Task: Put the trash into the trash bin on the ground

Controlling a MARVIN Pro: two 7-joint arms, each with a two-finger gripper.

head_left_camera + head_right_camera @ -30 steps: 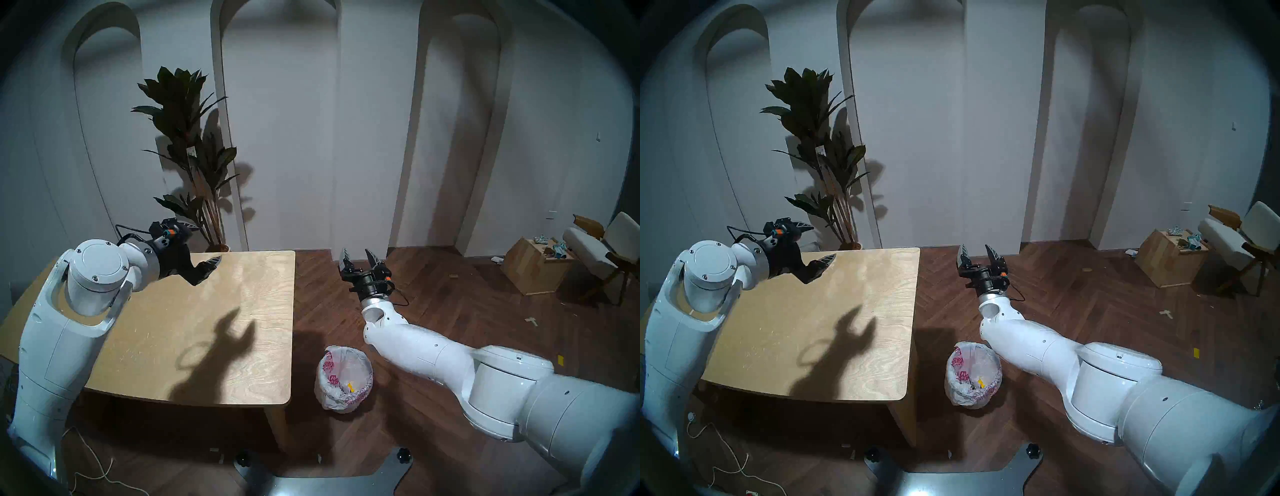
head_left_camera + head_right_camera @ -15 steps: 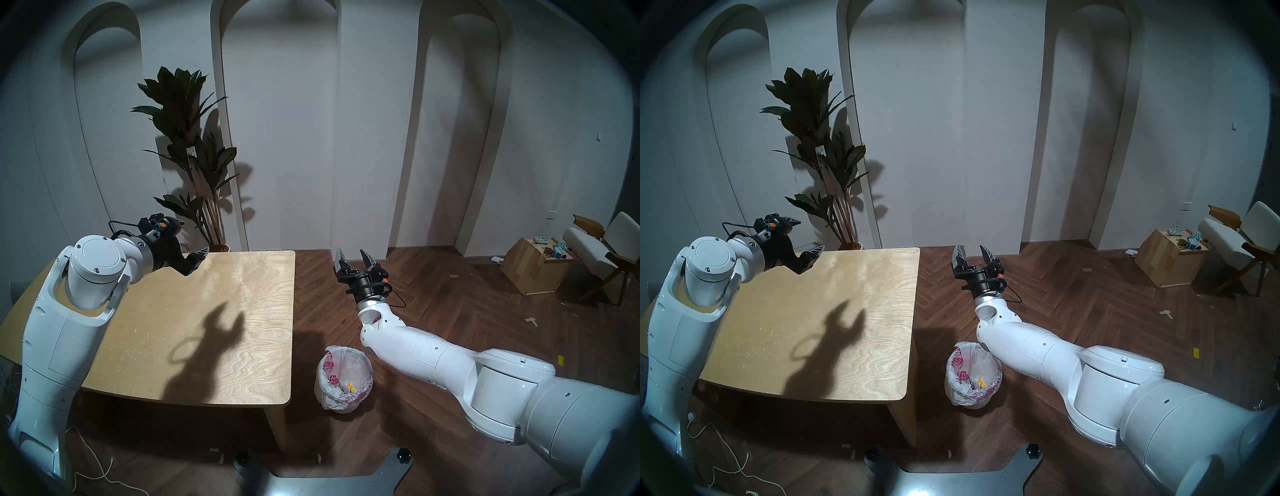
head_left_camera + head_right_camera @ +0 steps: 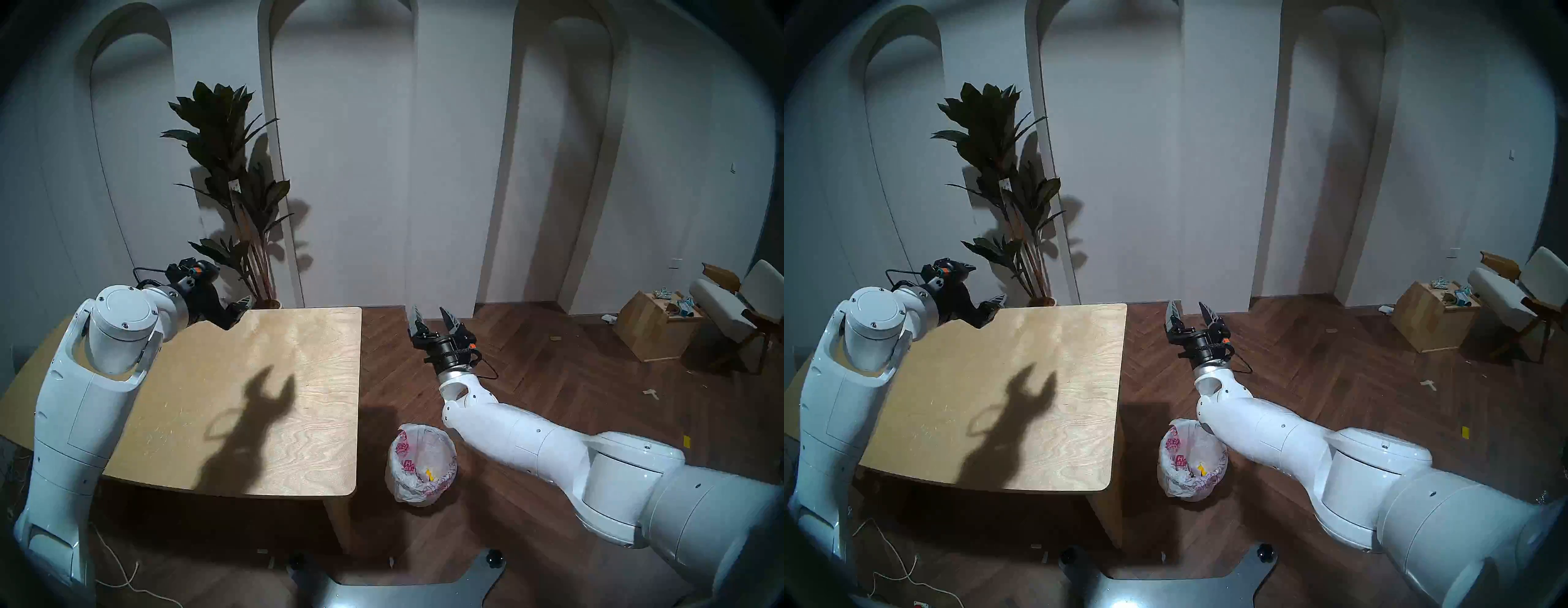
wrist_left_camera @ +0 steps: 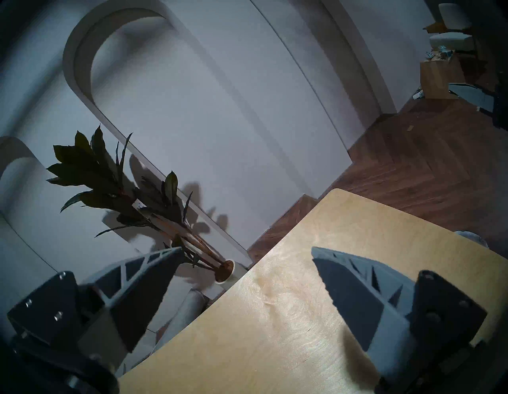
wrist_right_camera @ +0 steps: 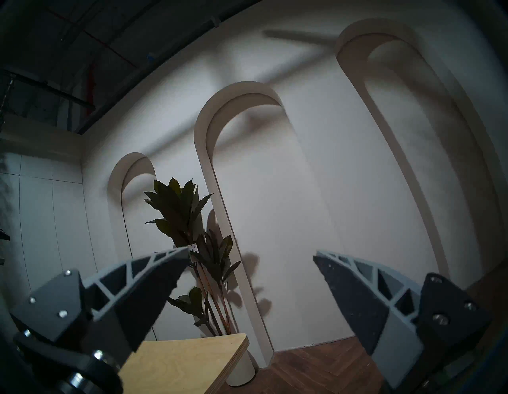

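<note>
A small round trash bin (image 3: 422, 467), lined with a crinkly translucent white bag printed in red, stands on the dark herringbone wood floor (image 3: 551, 382) just beside the pale plywood desk (image 3: 254, 403), a scrap of yellow trash (image 3: 429, 473) visible inside it. The left tool (image 4: 246, 254) hangs over the desk's far corner with its 2 ribbed grey fingers spread wide and empty. The right tool (image 3: 430, 316) is likewise agape and empty, raised above the floor beyond the bin.
</note>
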